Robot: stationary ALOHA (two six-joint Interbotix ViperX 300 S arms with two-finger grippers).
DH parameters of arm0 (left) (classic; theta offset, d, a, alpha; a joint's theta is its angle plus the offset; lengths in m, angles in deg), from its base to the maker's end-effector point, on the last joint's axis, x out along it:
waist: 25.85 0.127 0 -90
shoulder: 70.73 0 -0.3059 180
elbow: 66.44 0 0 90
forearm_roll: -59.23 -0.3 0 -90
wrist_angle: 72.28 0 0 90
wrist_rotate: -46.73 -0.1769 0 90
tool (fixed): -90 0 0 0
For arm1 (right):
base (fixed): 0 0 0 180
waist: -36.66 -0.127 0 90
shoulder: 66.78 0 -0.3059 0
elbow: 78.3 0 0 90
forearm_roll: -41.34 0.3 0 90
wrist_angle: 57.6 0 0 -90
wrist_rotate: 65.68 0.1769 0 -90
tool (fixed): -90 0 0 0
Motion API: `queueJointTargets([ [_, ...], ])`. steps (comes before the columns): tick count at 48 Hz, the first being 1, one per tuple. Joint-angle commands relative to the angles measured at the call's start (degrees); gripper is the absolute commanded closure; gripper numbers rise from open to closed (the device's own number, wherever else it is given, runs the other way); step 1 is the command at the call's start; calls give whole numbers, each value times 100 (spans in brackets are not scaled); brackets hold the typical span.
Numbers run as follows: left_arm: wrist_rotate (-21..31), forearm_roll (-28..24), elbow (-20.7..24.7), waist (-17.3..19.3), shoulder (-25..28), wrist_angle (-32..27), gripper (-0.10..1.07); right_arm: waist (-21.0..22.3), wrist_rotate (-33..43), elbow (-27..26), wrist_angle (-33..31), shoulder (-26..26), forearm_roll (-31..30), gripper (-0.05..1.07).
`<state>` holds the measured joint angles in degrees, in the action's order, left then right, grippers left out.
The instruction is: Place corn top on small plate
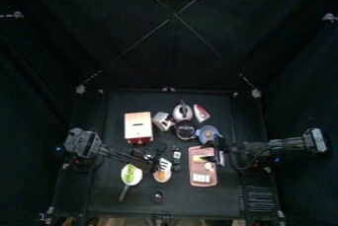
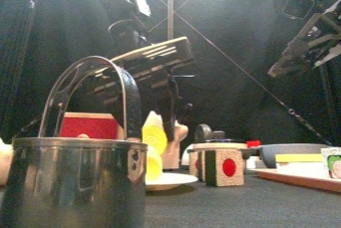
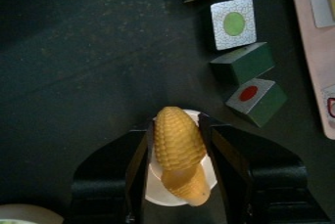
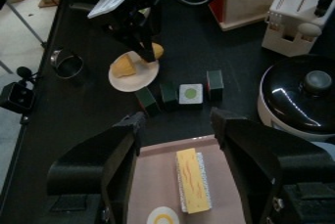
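Note:
The corn top (image 3: 178,148) is a stubby yellow-orange piece. It sits between the jaws of my left gripper (image 3: 179,128), which is shut on it. The small white plate (image 3: 160,191) lies right under it. From above, the corn top (image 1: 162,173) and plate (image 1: 161,179) are at the table's front middle, with the left gripper (image 1: 156,162) over them. In the front view the corn (image 2: 158,142) top is held above another piece on the plate (image 2: 170,181). My right gripper (image 4: 181,135) is open and empty above a pink tray (image 4: 155,174).
Several small cubes with red or green dots (image 3: 233,22) lie just past the plate. A white pan with green food in it lies left of the plate. A metal pot with a bail handle (image 2: 80,177) stands at the front edge. A black lidded pot (image 4: 308,91) stands on the right.

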<state>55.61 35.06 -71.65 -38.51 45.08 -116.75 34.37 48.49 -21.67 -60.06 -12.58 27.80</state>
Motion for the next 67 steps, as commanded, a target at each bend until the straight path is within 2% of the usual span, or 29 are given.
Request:
queueJointTargets([
  [1, -18, -44, 26, 18, -246, 0, 31, 9, 9, -53, 18, 35, 26, 13],
  [7, -79, -229, -123, 0, -422, 9, 31, 0, 9, -53, 18, 35, 70, 13],
  [11, -343, -387, -272, -18, -677, 44, 31, 0, 9, -44, 18, 44, 79, 13],
  [15, -844, -439, -431, -53, -1037, 62, 31, 9, 9, -35, 18, 53, 53, 13],
  [19, -1608, -387, -747, -114, -1477, 79, 31, 0, 9, -26, 18, 53, 44, 13],
  [22, -2065, -185, -984, -158, -1740, 132, 31, 0, 9, -26, 18, 53, 44, 13],
  [25, -2514, 255, -1266, -202, -1986, 237, 31, 9, 9, -26, 18, 53, 44, 13],
  [32, -3199, 1301, -1819, -202, -2276, 492, 31, 0, 9, -26, 18, 53, 44, 13],
  [37, -3639, 1819, -2074, -202, -2347, 677, 31, 9, 0, -26, 18, 70, 44, 13],
  [45, -4096, 2224, -2180, -202, -2285, 879, 31, 9, 0, -26, 18, 79, 26, 13],
  [57, -4447, 2399, -2162, -202, -1960, 853, 30, 9, 0, -18, 9, 79, 9, 13],
  [67, -4518, 2399, -2206, -202, -1925, 448, 28, 9, 0, -18, 9, 88, 9, 13],
])
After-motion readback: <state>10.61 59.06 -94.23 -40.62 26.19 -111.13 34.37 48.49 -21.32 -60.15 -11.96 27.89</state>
